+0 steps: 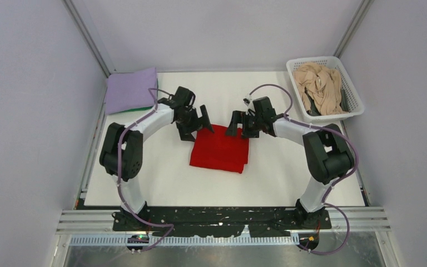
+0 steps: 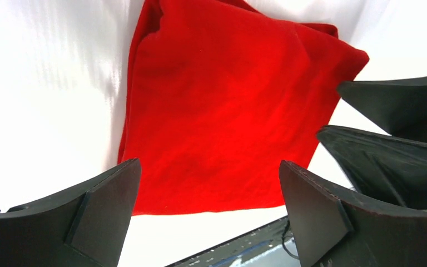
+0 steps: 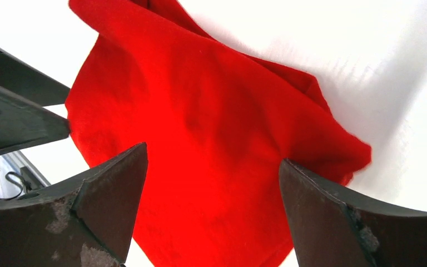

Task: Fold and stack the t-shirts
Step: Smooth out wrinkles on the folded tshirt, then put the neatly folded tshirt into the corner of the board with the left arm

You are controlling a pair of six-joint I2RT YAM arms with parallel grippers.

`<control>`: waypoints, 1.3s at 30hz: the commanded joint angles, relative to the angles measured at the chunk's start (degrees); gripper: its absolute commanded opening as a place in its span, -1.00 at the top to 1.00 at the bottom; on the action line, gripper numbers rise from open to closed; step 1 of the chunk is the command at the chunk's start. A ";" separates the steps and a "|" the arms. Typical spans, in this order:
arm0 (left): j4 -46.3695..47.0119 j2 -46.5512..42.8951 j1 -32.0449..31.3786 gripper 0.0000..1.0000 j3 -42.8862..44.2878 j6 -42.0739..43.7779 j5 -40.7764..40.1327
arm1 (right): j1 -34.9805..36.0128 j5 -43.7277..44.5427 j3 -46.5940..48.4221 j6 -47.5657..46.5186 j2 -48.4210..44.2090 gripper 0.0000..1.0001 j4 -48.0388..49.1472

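far left corner of white table [image 1: 161,178]: lavender t-shirt [image 1: 131,89], folded flat into a rough square, stacked on green t-shirt [image 1: 123,111]. green visible only as a thin strip along the near edge of the lavender.

next rightward: left gripper [image 1: 195,127], at the end of the left arm, poised over the far left corner of the red t-shirt [image 1: 220,149]. fingers [image 2: 105,214] spread wide in left wrist view, with red cloth filling the gap, nothing pinched. contact with the cloth: cannot tell.

table centre: red t-shirt, folded to a compact rectangle, flat on the table, slightly skewed, with loose layered edges along its right side. well apart from the lavender and green stack, and well apart from the basket.

right of that: right gripper [image 1: 242,129], over the far right corner of the red t-shirt, facing the left gripper across the shirt's far edge. fingers [image 3: 111,206] likewise wide apart in right wrist view, holding nothing, red cloth below the gap. contact again impossible to judge. in each wrist view, dark tips of the opposite gripper at the frame edge, near but apart.

far right corner of the table: white lattice basket [image 1: 356,105], upright. inside it, beige t-shirt [image 1: 318,89], crumpled and unfolded, heaped up to about rim level.
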 commanded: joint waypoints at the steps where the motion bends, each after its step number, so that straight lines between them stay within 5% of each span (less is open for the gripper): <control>1: -1.33 -3.40 -0.32 -0.98 -2.19 4.32 -7.07 | -0.30 6.76 -1.71 -1.16 -10.40 -0.90 0.14; 6: -3.23 -2.31 -0.34 -0.97 -4.66 6.24 -11.42 | -1.03 10.90 -7.26 -0.99 -18.27 -0.90 -0.21; 14: 4.04 3.27 -1.20 -0.98 -5.30 6.20 -3.56 | -1.80 11.65 -10.89 -1.33 -23.96 -0.90 -2.05; 20: 3.60 7.55 -3.48 -0.86 -2.15 4.53 -5.12 | -1.89 11.35 -11.85 -1.36 -25.09 -0.91 -2.66; 26: -0.70 11.87 -5.01 -0.07 0.36 4.32 -6.51 | -1.85 6.28 -13.87 -4.31 -27.59 -0.90 -2.59; 34: -2.75 12.36 -7.24 0.98 -2.26 1.88 -9.74 | 1.56 -13.87 -18.93 -3.50 -27.79 -0.91 6.01; 39: -1.23 11.44 -7.91 1.00 -6.16 0.98 -9.41 | 8.61 -21.93 -19.39 -0.53 -21.73 -0.90 13.24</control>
